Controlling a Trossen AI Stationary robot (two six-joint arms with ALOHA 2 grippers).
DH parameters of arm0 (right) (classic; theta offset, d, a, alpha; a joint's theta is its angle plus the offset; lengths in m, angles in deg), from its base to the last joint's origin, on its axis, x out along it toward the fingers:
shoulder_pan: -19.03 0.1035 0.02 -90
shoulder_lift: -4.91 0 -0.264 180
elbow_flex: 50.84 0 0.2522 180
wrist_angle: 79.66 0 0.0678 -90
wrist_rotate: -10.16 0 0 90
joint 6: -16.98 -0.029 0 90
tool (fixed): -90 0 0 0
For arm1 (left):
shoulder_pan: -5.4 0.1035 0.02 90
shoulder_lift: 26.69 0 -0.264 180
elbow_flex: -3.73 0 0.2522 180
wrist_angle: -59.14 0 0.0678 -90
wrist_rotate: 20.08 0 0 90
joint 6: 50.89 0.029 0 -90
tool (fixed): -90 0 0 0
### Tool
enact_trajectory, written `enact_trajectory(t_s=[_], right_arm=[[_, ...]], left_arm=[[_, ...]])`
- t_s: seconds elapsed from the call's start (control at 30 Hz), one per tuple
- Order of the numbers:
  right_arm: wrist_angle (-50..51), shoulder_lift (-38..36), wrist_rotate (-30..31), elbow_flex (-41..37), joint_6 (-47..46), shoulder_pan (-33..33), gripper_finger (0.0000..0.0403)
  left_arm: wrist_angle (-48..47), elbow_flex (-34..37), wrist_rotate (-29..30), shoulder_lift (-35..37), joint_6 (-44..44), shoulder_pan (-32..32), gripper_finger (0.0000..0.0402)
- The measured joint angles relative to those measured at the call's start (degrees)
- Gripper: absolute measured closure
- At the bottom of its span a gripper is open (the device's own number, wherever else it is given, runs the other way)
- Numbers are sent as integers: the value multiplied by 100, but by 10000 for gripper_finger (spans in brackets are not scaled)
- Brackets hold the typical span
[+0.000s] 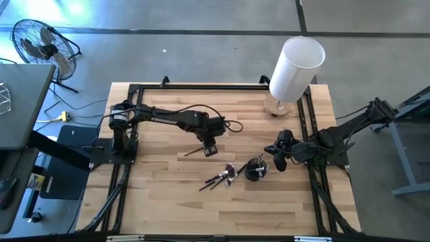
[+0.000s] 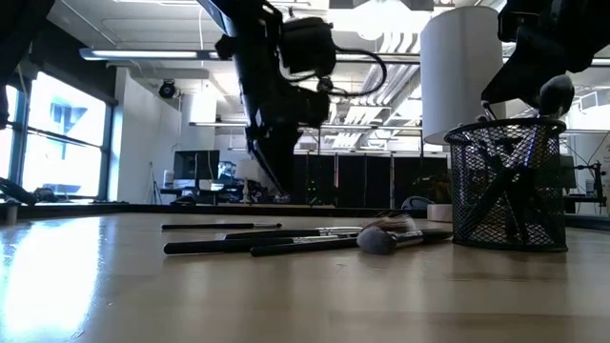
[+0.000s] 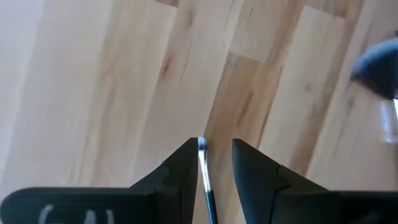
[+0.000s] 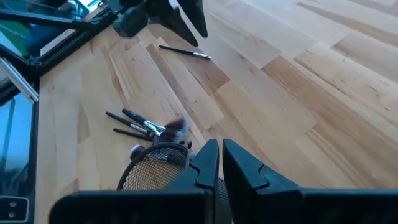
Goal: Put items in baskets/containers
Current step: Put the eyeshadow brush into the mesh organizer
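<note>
- A tall white cylinder (image 1: 296,67) on a wooden base stood at the table's (image 1: 168,202) far right, well apart from the brushes; a floor fan (image 1: 41,47) sat off the table's far left corner.
- The left gripper (image 1: 209,146) hung over the table's middle, its fingers parted, right above a single thin brush (image 1: 195,152) that lay apart from the others.
- The left wrist view showed that brush (image 3: 204,180) running between the two fingers (image 3: 180,180), neither visibly touching it; the high view showed only the gripper over one end.
- A small cluster of brushes (image 1: 220,177) lay just beside the black mesh cup (image 1: 256,169), on its left.
- The low view showed several brush handles standing crossed inside the cup (image 2: 508,186), which the high view barely revealed.
- The right gripper (image 1: 281,158) waited just beside the cup, its fingers nearly together and holding nothing.
</note>
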Motion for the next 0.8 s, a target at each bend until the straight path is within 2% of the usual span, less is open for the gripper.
enact_trajectory(t_s=[0.2,0.4,0.67,0.73,0.8], right_arm=[[-54,2,13,0,-20,0,391],[-205,2,305,0,-18,0,391],[-269,2,385,0,-175,0,391],[-269,2,397,0,-175,0,391],[-267,2,431,0,-173,0,391]], left_arm=[[37,2,2,-296,162,0,307],[55,7,59,-567,231,0,308],[130,-2,64,-676,419,0,308],[173,-2,62,-715,440,12,318],[203,-2,17,-720,537,34,346]])
